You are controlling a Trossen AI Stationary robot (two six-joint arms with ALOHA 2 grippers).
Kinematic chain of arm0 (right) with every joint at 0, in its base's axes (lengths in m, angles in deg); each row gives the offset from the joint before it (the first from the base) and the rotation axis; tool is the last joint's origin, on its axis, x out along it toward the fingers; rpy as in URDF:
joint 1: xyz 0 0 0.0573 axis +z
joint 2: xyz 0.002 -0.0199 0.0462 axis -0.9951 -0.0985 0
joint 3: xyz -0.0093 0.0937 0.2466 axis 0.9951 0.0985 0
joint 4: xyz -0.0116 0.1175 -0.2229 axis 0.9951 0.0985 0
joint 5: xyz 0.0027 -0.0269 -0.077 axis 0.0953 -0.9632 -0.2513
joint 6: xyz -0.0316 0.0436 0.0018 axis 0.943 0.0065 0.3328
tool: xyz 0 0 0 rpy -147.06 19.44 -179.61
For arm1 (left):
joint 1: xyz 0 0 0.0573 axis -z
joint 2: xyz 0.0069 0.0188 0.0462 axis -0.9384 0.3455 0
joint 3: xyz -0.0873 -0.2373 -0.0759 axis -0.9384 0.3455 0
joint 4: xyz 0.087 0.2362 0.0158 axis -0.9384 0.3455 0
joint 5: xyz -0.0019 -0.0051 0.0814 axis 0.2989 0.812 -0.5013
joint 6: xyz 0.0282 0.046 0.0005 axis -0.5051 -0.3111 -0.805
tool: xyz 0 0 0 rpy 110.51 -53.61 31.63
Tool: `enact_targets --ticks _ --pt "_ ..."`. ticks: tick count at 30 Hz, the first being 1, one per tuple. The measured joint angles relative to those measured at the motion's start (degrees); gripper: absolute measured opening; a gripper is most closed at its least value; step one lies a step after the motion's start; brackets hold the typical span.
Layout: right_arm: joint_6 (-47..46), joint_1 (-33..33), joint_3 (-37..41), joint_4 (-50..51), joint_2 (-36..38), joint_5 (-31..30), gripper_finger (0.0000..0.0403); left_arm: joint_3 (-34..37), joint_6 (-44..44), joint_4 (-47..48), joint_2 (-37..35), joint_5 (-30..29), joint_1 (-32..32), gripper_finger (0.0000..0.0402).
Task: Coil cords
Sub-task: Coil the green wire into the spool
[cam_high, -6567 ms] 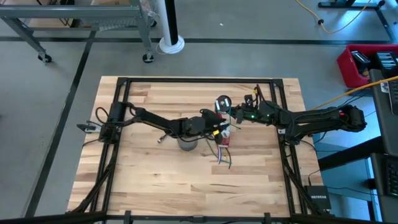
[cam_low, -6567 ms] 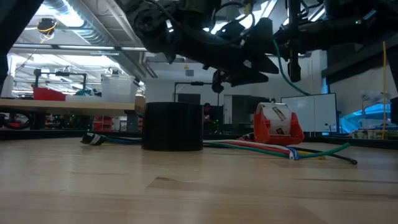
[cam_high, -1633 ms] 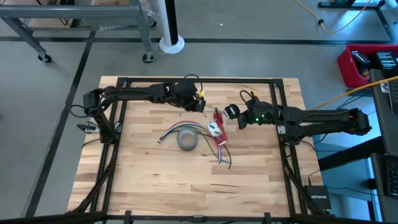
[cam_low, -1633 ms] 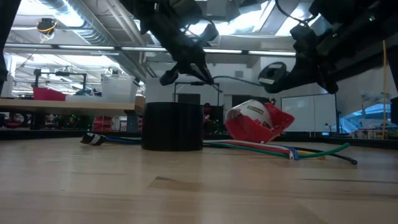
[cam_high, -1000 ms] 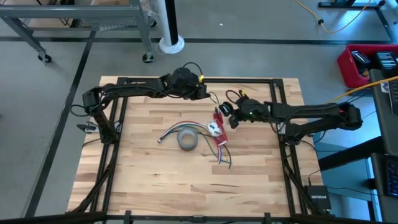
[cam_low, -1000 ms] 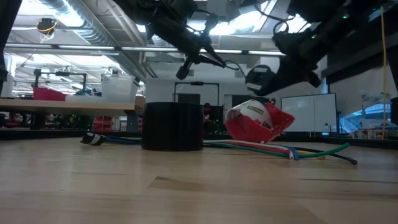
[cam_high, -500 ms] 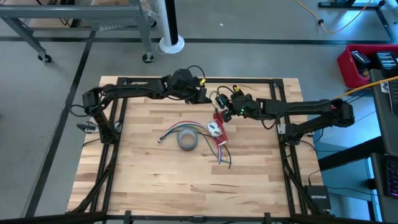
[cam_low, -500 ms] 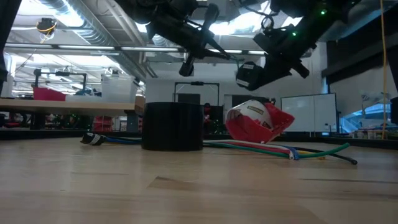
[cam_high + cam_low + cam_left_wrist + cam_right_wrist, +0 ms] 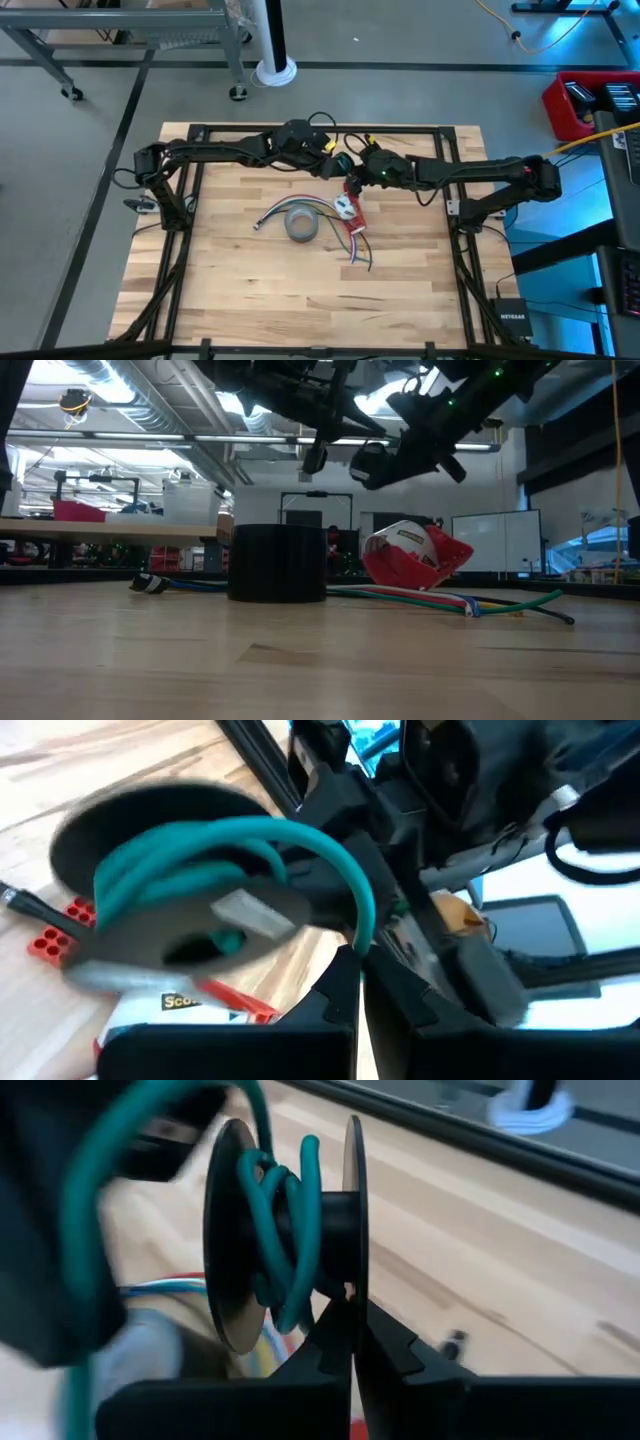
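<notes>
While both arms meet above the table's (image 9: 240, 290) far middle, the right gripper (image 9: 350, 1305) has its fingers clamped on a black spool (image 9: 290, 1230) wound with green cord (image 9: 275, 1230). The left gripper (image 9: 352, 960) has its fingers together on the cord's tail. A grey tape roll (image 9: 301, 224) lies nearer, beside a red dispenser (image 9: 350, 205).

- Left wrist view: the black spool (image 9: 165, 880) is motion-blurred; the green cord (image 9: 250, 850) runs behind the left gripper (image 9: 358, 982), end hidden.
- Right wrist view: the cord is cut off at the picture's edges.
- Low view: the tape roll (image 9: 278, 563) hides part of the coloured wires (image 9: 440, 600).
</notes>
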Motion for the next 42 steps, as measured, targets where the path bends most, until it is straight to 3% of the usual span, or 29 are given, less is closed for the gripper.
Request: enact_targets --ticks 5,21,28,37,42 --pt "-1.57 0.01 0.0 -3.38 0.0 2.98 0.0003 0.0 -1.84 0.12 0.0 0.92 0.25 0.0" --pt "-5.64 0.08 0.0 -9.0 0.04 3.75 0.0003 -0.04 -6.15 5.59 -0.13 -1.57 4.56 0.0" --pt "-6.45 0.05 0.0 -8.42 0.13 7.48 0.0003 -0.07 -14.18 11.47 -0.22 -9.95 5.87 0.0" --pt "-6.43 -0.01 0.07 -2.66 4.64 8.2 0.0003 -0.15 -27.1 14.03 -0.33 -27.87 10.69 0.0" --pt "-7.81 0.01 0.07 -0.85 5.22 10.43 0.0003 -0.13 -32.82 14.65 -0.31 -34.52 12.91 0.0"
